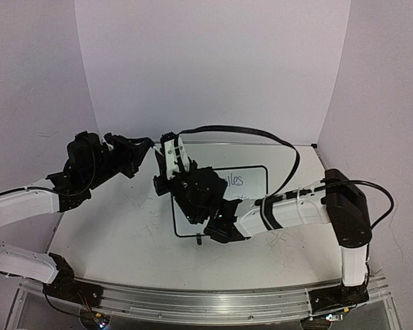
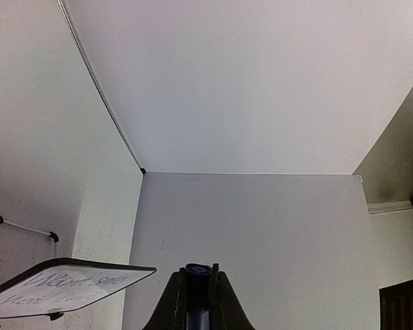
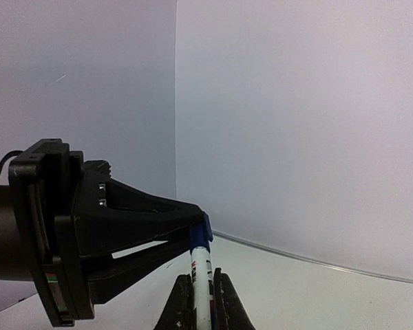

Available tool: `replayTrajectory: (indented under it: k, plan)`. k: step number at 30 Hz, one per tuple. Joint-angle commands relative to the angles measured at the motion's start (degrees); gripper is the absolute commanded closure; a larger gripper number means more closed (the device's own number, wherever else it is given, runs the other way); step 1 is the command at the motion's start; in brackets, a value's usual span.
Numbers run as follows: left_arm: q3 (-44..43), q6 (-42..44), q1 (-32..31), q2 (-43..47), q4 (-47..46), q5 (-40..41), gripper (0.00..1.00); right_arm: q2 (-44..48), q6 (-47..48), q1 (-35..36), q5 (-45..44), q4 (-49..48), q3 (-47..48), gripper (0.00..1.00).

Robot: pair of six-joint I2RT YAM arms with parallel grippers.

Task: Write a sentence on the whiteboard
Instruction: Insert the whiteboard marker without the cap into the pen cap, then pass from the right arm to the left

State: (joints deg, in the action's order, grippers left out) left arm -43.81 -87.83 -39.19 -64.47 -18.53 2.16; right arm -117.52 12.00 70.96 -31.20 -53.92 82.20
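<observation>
The whiteboard [image 1: 255,180] stands near the middle of the table, partly under my right arm, and shows again at lower left as the whiteboard [image 2: 62,289]. The sentence [image 2: 67,287] is blue handwriting in two lines; only a bit of the sentence [image 1: 235,181] shows from above. My right gripper [image 3: 202,280] is shut on a white marker [image 3: 202,271], held about level. A blue cap [image 3: 201,234] sits on the marker's left end, and the left gripper's fingers [image 3: 144,218] pinch it. My left gripper [image 2: 199,275] is shut on that blue cap [image 2: 198,269]. Both grippers meet above the board's far left corner [image 1: 160,148].
White walls close in the table at the back and both sides. A black cable [image 1: 261,134] arcs from the right arm over the board's far edge. The scuffed tabletop [image 1: 124,234] stretches left of the board. An aluminium rail [image 1: 213,299] runs along the near edge.
</observation>
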Motion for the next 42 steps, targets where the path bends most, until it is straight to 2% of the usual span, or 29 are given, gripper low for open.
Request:
replayTrajectory:
  k: [1,8,16,17,22,28,32,35,37,42]
  plan:
    - [-0.1,-0.5,-0.5,0.6,-3.2,-1.3,1.00,-7.7,11.9,-0.1,-10.6,-10.7,7.4,1.00]
    - [0.2,-0.3,-1.1,-0.1,-3.3,-1.4,1.00,-11.8,11.1,-1.1,-5.6,-9.4,14.2,1.00]
    - [-1.0,3.1,-1.4,0.5,-3.5,-1.9,0.98,-6.1,4.5,-1.6,-0.9,-8.0,9.4,1.00]
    - [-1.4,4.4,-1.4,0.6,-3.5,-2.4,0.91,-4.7,3.7,-1.6,-0.6,-8.1,8.0,1.00]
    - [0.1,11.5,-1.4,4.0,-3.5,-2.8,0.46,3.8,-0.1,-2.6,2.6,-9.5,-1.2,1.00]
    - [0.0,22.3,-1.4,7.8,-3.4,-4.8,0.16,16.4,-7.0,-5.9,10.2,-10.0,-14.7,1.00]
    - [-2.8,30.2,-1.2,5.9,-3.3,-12.8,0.08,29.1,-14.7,-11.2,26.3,-2.4,-24.3,1.00]
    - [-8.8,35.2,-1.2,-0.1,-3.3,-27.5,0.02,36.9,-18.7,-16.3,41.5,6.9,-27.5,1.00]
    - [-11.7,37.0,-1.3,-3.4,-3.3,-35.0,0.01,40.5,-19.3,-17.7,46.5,12.4,-27.7,1.00]
    - [-15.8,39.4,-2.5,-6.9,-3.5,-44.0,0.01,44.4,-22.3,-19.8,53.7,17.7,-28.4,1.00]
